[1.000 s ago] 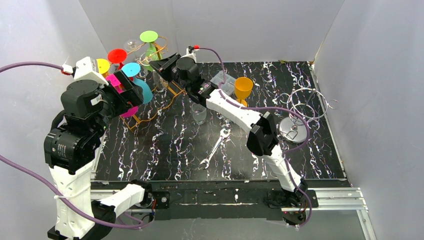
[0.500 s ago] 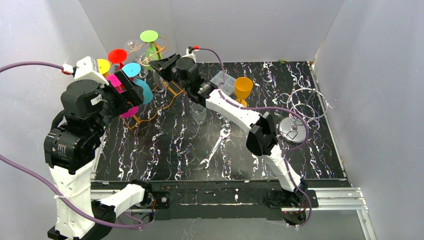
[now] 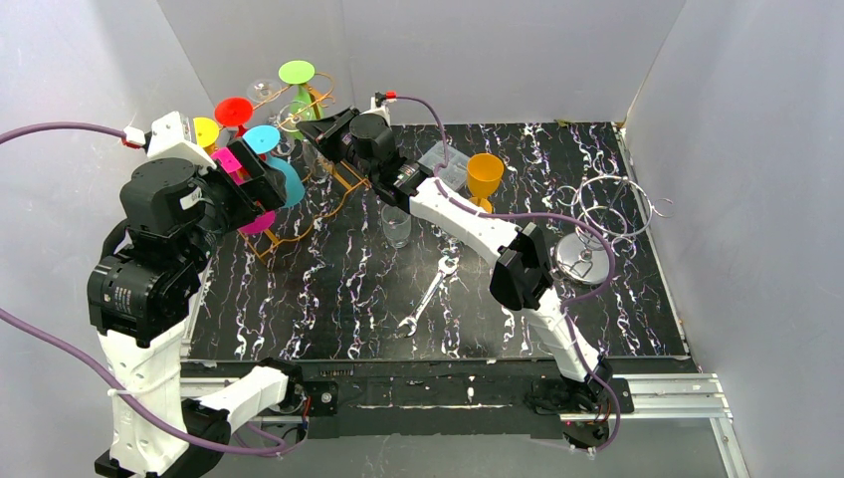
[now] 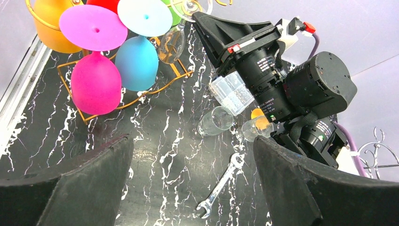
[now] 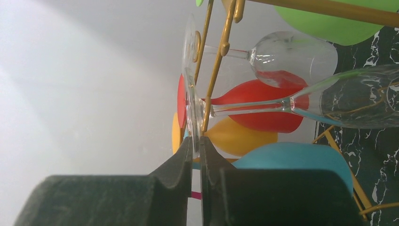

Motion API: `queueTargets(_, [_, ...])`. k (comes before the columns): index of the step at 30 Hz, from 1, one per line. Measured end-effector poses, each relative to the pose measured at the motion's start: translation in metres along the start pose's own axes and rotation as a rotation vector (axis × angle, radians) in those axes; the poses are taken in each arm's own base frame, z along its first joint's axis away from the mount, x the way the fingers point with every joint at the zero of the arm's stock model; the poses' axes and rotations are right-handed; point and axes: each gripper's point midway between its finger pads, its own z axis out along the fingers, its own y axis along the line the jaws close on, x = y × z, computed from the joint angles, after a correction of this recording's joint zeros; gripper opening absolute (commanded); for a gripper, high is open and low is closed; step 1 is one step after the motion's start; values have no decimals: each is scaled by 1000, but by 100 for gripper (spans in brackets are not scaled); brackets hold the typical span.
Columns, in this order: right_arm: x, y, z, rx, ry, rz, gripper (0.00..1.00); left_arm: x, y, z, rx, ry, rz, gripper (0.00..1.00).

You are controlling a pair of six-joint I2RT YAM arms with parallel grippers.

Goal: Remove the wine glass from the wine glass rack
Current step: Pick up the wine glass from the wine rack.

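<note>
From right wrist view only, right claw [image 5: 196, 143] tight on clear wine glass [image 5: 329, 100] foot

Right arm at full reach, left arm raised and idle
The right arm [image 3: 468, 224] stretches diagonally to the far left, and the right gripper [image 5: 196, 143] has its fingers nearly together (only a sliver of gap) on the foot rim of the clear wine glass [image 5: 190, 94]; the left arm [image 3: 149, 269] stands folded upright, the left gripper [image 4: 192, 141] spread wide, holding nothing
</note>
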Motion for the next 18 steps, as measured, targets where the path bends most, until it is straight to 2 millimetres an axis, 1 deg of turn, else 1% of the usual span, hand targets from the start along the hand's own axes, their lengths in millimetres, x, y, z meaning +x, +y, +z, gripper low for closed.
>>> queueTargets(18, [-1,1,-1,2,-1,20,1,-1,-1,-4,9,-9,-14,98])
